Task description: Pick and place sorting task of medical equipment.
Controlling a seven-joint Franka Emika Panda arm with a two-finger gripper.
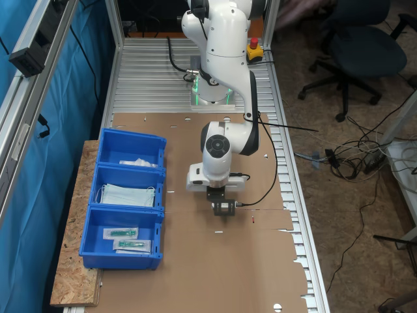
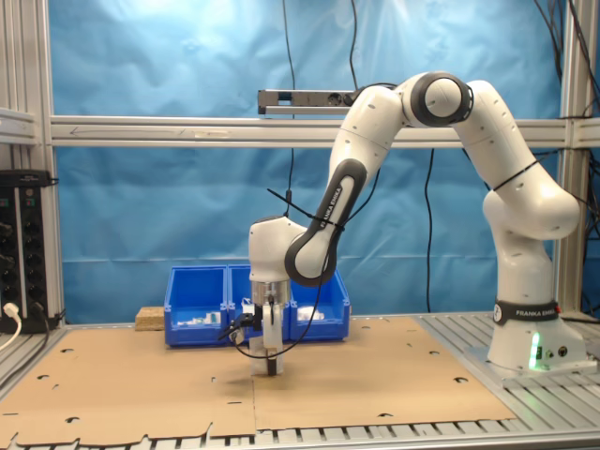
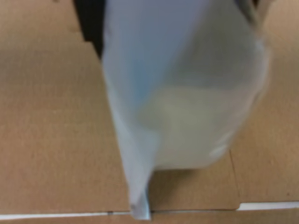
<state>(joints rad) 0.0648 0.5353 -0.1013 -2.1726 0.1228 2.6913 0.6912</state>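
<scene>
In the wrist view the gripper (image 3: 154, 14) is closing on a white packet (image 3: 187, 102) on the cardboard; placing it into the blue bin (image 1: 124, 202), left-centre of the first exterior view, remains.

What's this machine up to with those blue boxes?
The white robot arm is sorting medical supplies. Its gripper is low over the cardboard-covered table, closing around a small white packet. The blue three-part bin stands off to the side, already holding white packets, face masks and green-tipped instruments.
</scene>
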